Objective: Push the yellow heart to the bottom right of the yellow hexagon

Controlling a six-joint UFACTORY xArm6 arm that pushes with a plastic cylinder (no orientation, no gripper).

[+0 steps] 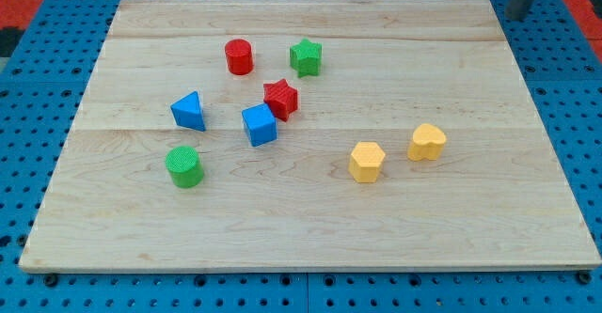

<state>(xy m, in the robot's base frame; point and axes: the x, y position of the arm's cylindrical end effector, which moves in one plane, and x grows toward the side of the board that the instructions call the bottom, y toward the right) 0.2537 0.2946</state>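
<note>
Camera view: my tip [516, 15] is seen at the upper right corner of the frame, beyond the right edge of the wooden board [310, 228], and nothing is touched or held by it, since it is a bare rod. The yellow heart [427, 142] is placed well apart from it, lower and to the left, on the right half of the board. The yellow hexagon [367, 161] is set just beside the heart, to its lower left. Further left, a red star [280, 98] and a blue cube [259, 125] are found touching or nearly so. A green star [306, 56], a red cylinder [239, 56], a blue triangle [189, 112] and a green cylinder [184, 166] are spread around them.
</note>
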